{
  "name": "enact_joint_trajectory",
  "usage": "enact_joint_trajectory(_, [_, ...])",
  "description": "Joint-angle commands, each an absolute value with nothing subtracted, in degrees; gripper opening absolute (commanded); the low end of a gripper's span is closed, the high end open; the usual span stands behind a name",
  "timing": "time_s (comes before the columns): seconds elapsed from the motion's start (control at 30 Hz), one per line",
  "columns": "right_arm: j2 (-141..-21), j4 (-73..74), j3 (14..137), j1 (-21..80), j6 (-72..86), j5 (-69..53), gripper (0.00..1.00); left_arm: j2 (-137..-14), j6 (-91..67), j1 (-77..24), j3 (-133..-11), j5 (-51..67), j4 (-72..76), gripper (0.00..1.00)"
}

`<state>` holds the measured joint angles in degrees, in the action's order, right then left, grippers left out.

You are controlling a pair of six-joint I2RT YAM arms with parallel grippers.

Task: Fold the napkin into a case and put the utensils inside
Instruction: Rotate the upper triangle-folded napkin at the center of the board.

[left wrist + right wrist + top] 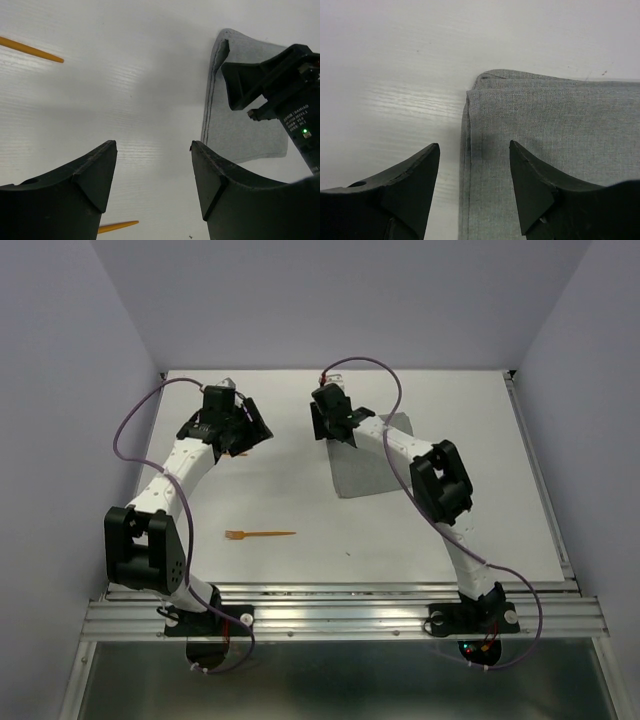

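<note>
Lying folded right of centre in the top view, the napkin looks soft, light and floppy; its layered left edge, under the spread, empty right gripper, seems the place to pinch. The left gripper also gapes empty. The fork, lower centre, looks thin, stiff and slick.

One grey napkin and two orange utensils.

White table, faint grain in its surface. Grey napkin lies flat right of centre, folded, layered edges showing at one corner. Orange fork near the front, well apart from the cloth. Second orange piece on bare surface, partly seen.
</note>
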<state>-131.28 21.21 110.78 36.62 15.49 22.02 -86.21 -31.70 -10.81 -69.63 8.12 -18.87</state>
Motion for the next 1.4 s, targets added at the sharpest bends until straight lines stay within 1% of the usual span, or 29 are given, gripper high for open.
enact_joint_trajectory(0.0, [-135.9, 24.7, 116.5, 36.2, 17.3, 26.0, 0.63, -84.1, -30.0, -10.5, -67.8, 8.2, -19.1, 0.71])
enact_joint_trajectory(0.13, [-139.5, 25.9, 120.3, 36.7, 17.6, 27.0, 0.6, -83.8, -29.5, -9.9, -67.0, 8.4, -19.1, 0.71])
enact_joint_trajectory(0.27, [-141.6, 26.3, 120.8, 36.7, 18.0, 26.5, 0.59, -83.6, -29.4, -9.6, -66.9, 8.6, -18.8, 0.71])
enact_joint_trajectory(0.3, [-142.0, 26.2, 120.9, 36.7, 18.3, 26.5, 0.57, -83.6, -29.5, -9.6, -66.9, 8.7, -18.6, 0.71])
enact_joint_trajectory(0.37, [-143.0, 26.2, 120.7, 36.7, 18.8, 26.2, 0.51, -83.6, -29.6, -9.6, -66.7, 8.9, -18.5, 0.71])
enact_joint_trajectory(0.4, [-143.3, 26.0, 120.2, 36.7, 19.2, 25.9, 0.42, -83.7, -29.6, -9.6, -66.6, 9.0, -18.4, 0.71])
enact_joint_trajectory(0.47, [-143.7, 25.7, 119.7, 36.7, 19.4, 24.8, 0.29, -83.7, -29.6, -9.6, -66.4, 9.0, -18.4, 0.71])
enact_joint_trajectory(0.5, [-143.6, 25.4, 119.0, 36.7, 19.8, 23.9, 0.13, -83.7, -29.6, -9.6, -66.3, 9.0, -18.3, 0.71])
enact_joint_trajectory(0.57, [-143.1, 25.0, 118.2, 36.7, 20.0, 23.0, 0.01, -83.7, -29.6, -9.6, -65.8, 9.0, -18.2, 0.71])
enact_joint_trajectory(0.63, [-142.3, 24.7, 117.2, 36.7, 20.0, 21.5, 0.01, -83.8, -29.6, -9.6, -65.5, 9.1, -17.9, 0.71])
enact_joint_trajectory(0.7, [-139.6, 22.9, 115.2, 36.7, 19.6, 17.2, 0.01, -83.8, -29.5, -9.6, -65.0, 9.6, -17.5, 0.71])
enact_joint_trajectory(0.83, [-132.9, 18.5, 107.7, 36.2, 19.2, 7.0, 0.01, -83.8, -29.2, -9.6, -63.7, 11.7, -16.4, 0.72])
enact_joint_trajectory(0.87, [-131.4, 17.0, 103.9, 36.2, 19.2, 3.0, 0.01, -83.7, -29.1, -9.6, -63.0, 12.3, -16.1, 0.72])
enact_joint_trajectory(0.93, [-128.3, 15.6, 101.3, 36.2, 19.1, -0.3, 0.01, -83.7, -28.9, -9.7, -62.4, 14.1, -14.9, 0.74])
enact_joint_trajectory(0.97, [-127.4, 15.3, 99.2, 36.2, 19.1, -3.9, 0.01, -83.6, -29.0, -9.8, -61.6, 14.8, -14.5, 0.75])
enact_joint_trajectory(1.07, [-124.5, 14.5, 95.8, 36.2, 19.6, -8.4, 0.01, -83.8, -29.8, -10.9, -59.9, 17.7, -12.2, 0.79])
enact_joint_trajectory(1.23, [-120.4, 11.4, 87.8, 36.2, 21.4, -13.6, 0.01, -85.6, -32.5, -14.1, -57.7, 22.1, -7.0, 0.85])
enact_joint_trajectory(1.3, [-119.4, 10.5, 86.5, 36.2, 21.9, -15.7, 0.01, -87.0, -34.3, -15.9, -57.0, 22.8, -5.3, 0.88])
enact_joint_trajectory(1.37, [-118.4, 9.8, 85.2, 36.2, 22.4, -17.0, 0.01, -88.8, -36.7, -16.6, -55.5, 24.8, 0.0, 0.89])
